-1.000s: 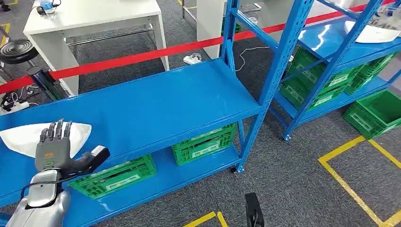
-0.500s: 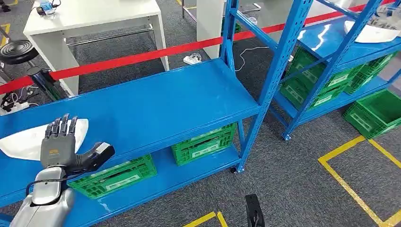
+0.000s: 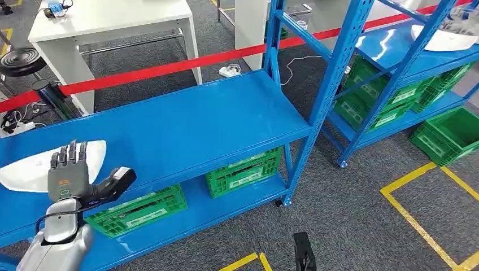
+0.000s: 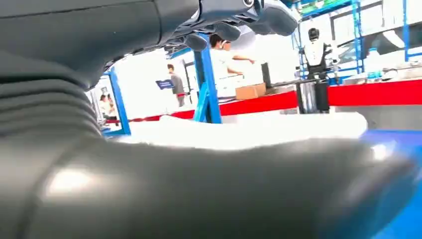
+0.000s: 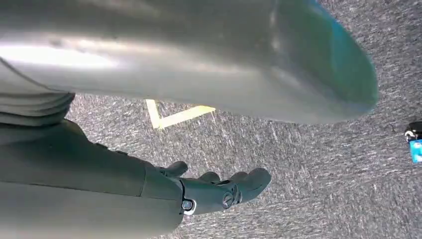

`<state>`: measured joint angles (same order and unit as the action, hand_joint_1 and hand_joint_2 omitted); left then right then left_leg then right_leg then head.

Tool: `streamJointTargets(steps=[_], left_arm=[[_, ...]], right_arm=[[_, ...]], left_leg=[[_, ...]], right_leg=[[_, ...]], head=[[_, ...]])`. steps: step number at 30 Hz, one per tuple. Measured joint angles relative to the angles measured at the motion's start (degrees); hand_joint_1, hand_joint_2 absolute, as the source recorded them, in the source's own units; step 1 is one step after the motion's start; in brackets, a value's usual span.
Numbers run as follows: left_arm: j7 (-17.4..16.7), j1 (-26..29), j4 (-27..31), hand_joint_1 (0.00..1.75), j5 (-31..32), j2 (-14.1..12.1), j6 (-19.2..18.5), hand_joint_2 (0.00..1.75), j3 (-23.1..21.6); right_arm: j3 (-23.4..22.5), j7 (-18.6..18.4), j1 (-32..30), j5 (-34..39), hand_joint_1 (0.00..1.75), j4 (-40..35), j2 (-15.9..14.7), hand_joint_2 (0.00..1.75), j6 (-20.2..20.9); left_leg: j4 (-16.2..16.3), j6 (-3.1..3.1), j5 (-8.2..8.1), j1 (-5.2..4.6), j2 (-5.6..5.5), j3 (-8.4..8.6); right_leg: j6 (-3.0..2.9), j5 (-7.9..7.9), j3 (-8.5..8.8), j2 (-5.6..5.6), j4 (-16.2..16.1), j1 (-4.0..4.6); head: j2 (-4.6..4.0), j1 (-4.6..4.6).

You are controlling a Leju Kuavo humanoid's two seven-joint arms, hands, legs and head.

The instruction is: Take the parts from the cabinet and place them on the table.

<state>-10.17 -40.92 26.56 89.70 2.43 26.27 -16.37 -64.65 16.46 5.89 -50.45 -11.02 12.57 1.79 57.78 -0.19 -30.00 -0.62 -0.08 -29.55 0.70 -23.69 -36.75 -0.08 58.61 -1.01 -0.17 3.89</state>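
Observation:
A flat white part (image 3: pixel 28 169) lies at the left end of the blue cabinet shelf (image 3: pixel 186 124). My left hand (image 3: pixel 69 176) hovers at the shelf's front edge, fingers straight and spread, thumb out to the side, with its fingertips over the part's near right end. I cannot tell whether they touch it. The left wrist view shows the white part (image 4: pixel 259 130) just beyond the thumb (image 4: pixel 209 189). My right hand (image 5: pixel 219 191) hangs over the grey carpet with loose fingers and holds nothing.
Green crates (image 3: pixel 243 169) stand on the lower shelf. A second blue rack (image 3: pixel 395 51) at the right carries another white part (image 3: pixel 446 39). Red barrier tape (image 3: pixel 169 66) and a white table (image 3: pixel 113 22) lie behind. Yellow lines (image 3: pixel 418 220) mark the floor.
My left hand crept forward over the white part's end, then drew back slightly. Its fingers stay spread and nothing has been picked up.

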Motion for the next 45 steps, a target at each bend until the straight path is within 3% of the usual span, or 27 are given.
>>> streamJointTargets(steps=[2, 3, 7, 8, 17, 25, 29, 36, 45], left_arm=[[0.5, 0.0, -0.2, 0.00, 0.0, 0.2, -0.5, 1.75, -0.1], [0.7, 0.0, -0.5, 0.00, 0.0, 0.4, -0.7, 0.00, -0.1], [-0.4, -0.2, -1.7, 0.00, 0.0, 2.0, -3.2, 0.00, -0.1], [-0.9, -0.3, -2.2, 0.00, 0.0, 2.7, -3.8, 1.75, -0.1], [2.0, -1.2, -5.4, 0.00, -1.8, 7.5, -2.6, 1.75, -0.1], [0.9, -1.4, -6.4, 0.00, -1.9, 9.9, -2.5, 1.75, -0.1], [-2.2, -1.5, -6.7, 0.00, -0.7, 10.5, -2.1, 1.75, -0.1], [-6.2, -1.8, -7.4, 0.00, 0.1, 10.2, -0.7, 1.75, -0.1], [-8.7, -2.3, -8.1, 0.00, 0.1, 7.0, 0.2, 1.75, -0.1]], right_arm=[[0.0, 0.0, 0.1, -0.1, 0.00, 0.0, 0.0, 0.00, 0.0], [0.0, -0.1, 0.1, -0.1, 0.00, 0.0, 0.0, 0.00, 0.0], [0.0, -0.1, 0.2, -0.1, 0.00, 0.0, 0.0, 0.00, -0.3], [-0.1, -0.1, 0.2, 0.0, 0.00, 0.0, 0.0, 0.00, -0.4], [-0.1, -0.3, 0.7, -0.5, 0.00, 0.0, 0.0, 0.00, -0.8], [-0.1, -0.3, 0.7, -0.6, 0.00, 0.0, 0.0, 0.00, -0.9], [-0.1, -0.3, 0.7, -1.2, 0.00, 0.0, 0.0, 0.00, -1.0], [-0.1, -0.2, 0.6, -1.2, 0.00, 0.0, 0.0, 0.00, -1.0], [-0.1, 0.4, 0.3, -1.7, 0.00, 0.0, 0.0, 0.00, -1.0]], left_leg=[[0.0, 0.00, 0.00, 0.00, 0.00, 0.00], [0.0, 0.00, 0.00, 0.00, 0.00, 0.01], [0.0, 0.00, 0.00, -0.01, -0.01, 0.05], [0.0, 0.00, 0.00, -0.01, -0.01, 0.04], [0.0, 0.02, -0.01, -0.02, -0.01, -0.01], [0.0, 0.02, -0.01, -0.02, -0.01, -0.01], [0.0, 0.01, -0.01, -0.02, -0.01, 0.00], [0.0, 0.01, -0.01, -0.01, -0.01, -0.01], [0.0, 0.01, 0.00, -0.01, -0.01, -0.01]], right_leg=[[0.00, 0.00, 0.00, 0.00, 0.0, 0.00], [0.00, 0.00, 0.00, 0.00, 0.0, 0.00], [0.00, 0.00, 0.00, -0.02, 0.0, 0.00], [0.00, 0.00, 0.00, -0.02, 0.0, -0.01], [0.00, 0.00, 0.01, -0.02, 0.0, -0.02], [0.00, 0.00, 0.00, -0.01, 0.0, -0.01], [0.00, 0.00, 0.01, -0.01, 0.0, -0.01], [0.00, 0.00, 0.01, -0.01, 0.0, -0.01], [0.00, 0.00, 0.01, 0.00, 0.0, -0.01]], head=[[0.00, 0.00], [0.00, 0.00], [0.00, 0.00], [0.00, 0.00], [0.00, 0.00], [0.00, 0.00], [0.00, 0.00], [0.00, 0.00], [0.00, 0.00]])
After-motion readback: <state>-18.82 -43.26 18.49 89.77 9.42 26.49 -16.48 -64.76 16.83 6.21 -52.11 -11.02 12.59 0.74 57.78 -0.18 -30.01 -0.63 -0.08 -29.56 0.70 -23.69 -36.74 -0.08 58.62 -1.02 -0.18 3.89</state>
